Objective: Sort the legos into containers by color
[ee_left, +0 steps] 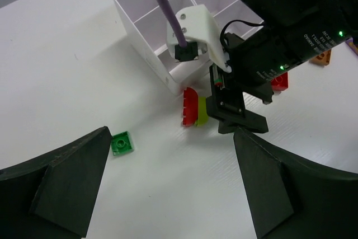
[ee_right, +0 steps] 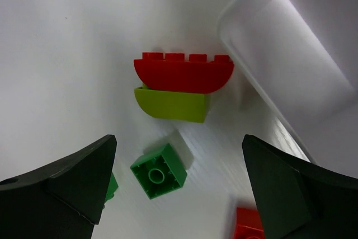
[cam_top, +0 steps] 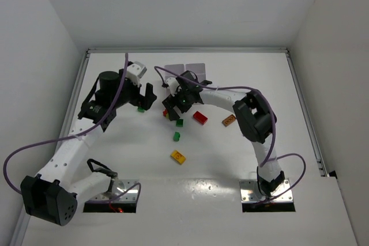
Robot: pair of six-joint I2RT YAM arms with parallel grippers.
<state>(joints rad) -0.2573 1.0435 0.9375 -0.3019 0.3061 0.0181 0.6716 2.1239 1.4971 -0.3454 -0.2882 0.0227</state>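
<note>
The right pincer hangs with its fingers wide apart and nothing between them, directly over a red-and-lime clump. This is a red curved brick pressed onto a lime curved one, lying on its side on the table just beside the corner of the compartment tray. A small green brick lies hollow side up nearer the fingers, apart from the clump.

The left pincer is equally spread and empty, high over the table with a flat green plate just off its left finger. The rest of the legos are scattered on the table nearer the arm bases: a red brick, an orange brick, a yellow brick and another green brick.

These pieces look like hard, glossy plastic, so they are probably light and rigid. They should not crush, but they could skate on the smooth table or squirt out of an off-centre squeeze. The clump's rounded faces offer poor purchase. The better hold is probably across its flat side faces, spanning the seam or gripping one colour only, since the two halves must be pulled apart before sorting. That likely takes both pincers, one on each colour. The green brick should take a plain pinch across two opposite flat walls.
</note>
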